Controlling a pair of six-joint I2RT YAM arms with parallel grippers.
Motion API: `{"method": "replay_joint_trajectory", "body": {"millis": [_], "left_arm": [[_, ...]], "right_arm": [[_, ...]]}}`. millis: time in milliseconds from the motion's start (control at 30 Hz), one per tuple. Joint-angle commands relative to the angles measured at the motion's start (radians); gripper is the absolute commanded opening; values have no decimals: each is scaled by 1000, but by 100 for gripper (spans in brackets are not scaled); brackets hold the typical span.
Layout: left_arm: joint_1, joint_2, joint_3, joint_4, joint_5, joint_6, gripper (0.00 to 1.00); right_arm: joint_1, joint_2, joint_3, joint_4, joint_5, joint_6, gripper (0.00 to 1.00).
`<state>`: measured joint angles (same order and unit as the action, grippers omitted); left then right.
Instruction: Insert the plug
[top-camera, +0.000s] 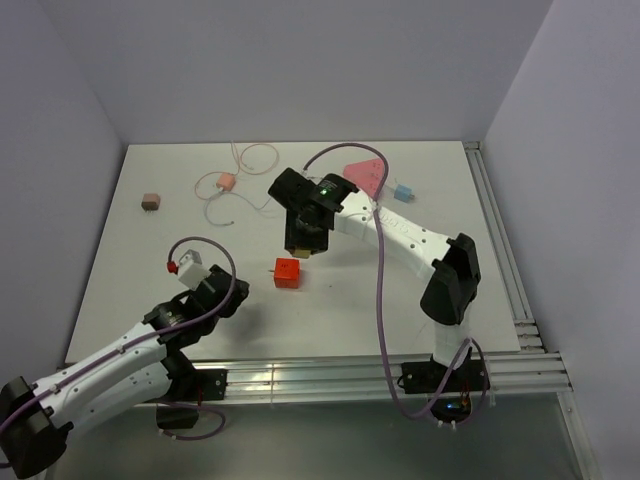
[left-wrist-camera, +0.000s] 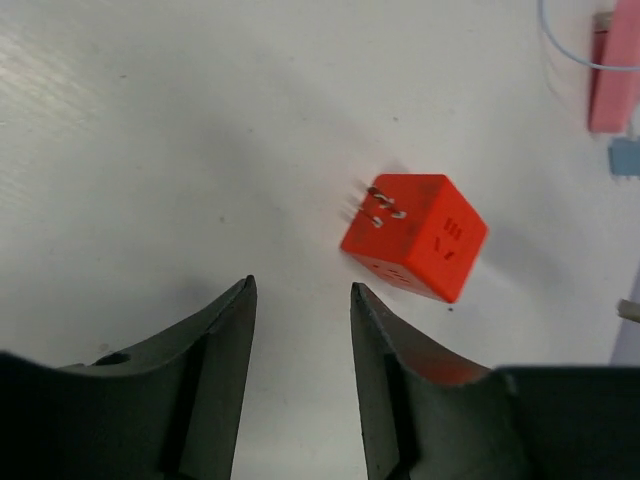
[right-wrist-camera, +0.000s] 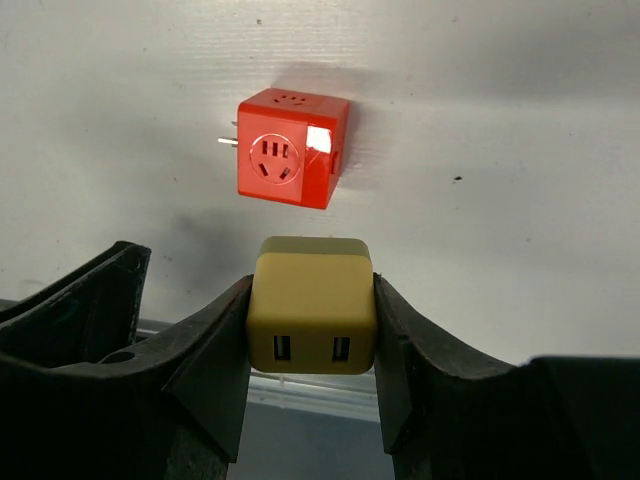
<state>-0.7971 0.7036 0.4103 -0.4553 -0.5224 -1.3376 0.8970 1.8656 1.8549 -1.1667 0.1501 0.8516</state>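
The right gripper (right-wrist-camera: 312, 288) clamped an olive USB charger (right-wrist-camera: 311, 325), the left gripper (left-wrist-camera: 300, 292) stood parted and empty, and the light-blue plug (top-camera: 403, 193) lay on the table (top-camera: 330, 320) just beside the pink triangular strip (top-camera: 364, 176).

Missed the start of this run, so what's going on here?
The right tool is clamped on a yellowish charger block with two USB ports, holding it close to a red socket cube on the table. The left tool stands open and empty just short of that cube. The small light-blue plug lies untouched beside the pink triangular strip at the far side.
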Motion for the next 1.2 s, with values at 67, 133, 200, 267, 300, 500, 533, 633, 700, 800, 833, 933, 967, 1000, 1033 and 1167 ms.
{"method": "replay_joint_trajectory", "body": {"millis": [67,133,200,267,300,500,533,633,700,800,833,933,967,1000,1033,1167], "left_arm": [[7,79,24,3,-39,-109,44],[12,88,6,30,4,-113,44],[19,83,-21,58,21,-118,47],[22,68,-37,67,32,-115,49],[27,54,-42,66,33,-112,50],[42,2,-33,24,22,-92,50],[44,-16,-31,18,21,-94,51],[47,-52,-34,9,18,-80,50],[49,-70,-38,9,16,-72,51],[53,-78,-41,13,22,-64,51],[53,-76,-41,12,25,-60,51],[58,-67,-34,10,33,-57,51],[59,-66,-33,9,35,-54,51],[61,-62,-33,9,35,-54,51],[61,-65,-33,9,38,-52,51],[65,-75,-41,14,41,-52,51]], "right_arm": [[29,70,13,96,3,70,0],[37,101,15,114,-1,86,0],[42,131,30,124,11,95,0],[43,158,70,108,8,98,0],[46,180,91,99,17,95,0],[51,227,99,119,14,99,0],[52,230,96,124,19,99,0],[57,237,107,111,58,106,0],[59,244,110,101,77,107,0],[57,253,104,111,69,104,0],[57,257,110,108,69,106,0],[57,283,133,90,72,109,0],[57,293,138,78,72,109,0],[57,296,139,75,77,109,0],[59,299,147,68,83,109,0],[60,310,173,6,126,112,0]]}}
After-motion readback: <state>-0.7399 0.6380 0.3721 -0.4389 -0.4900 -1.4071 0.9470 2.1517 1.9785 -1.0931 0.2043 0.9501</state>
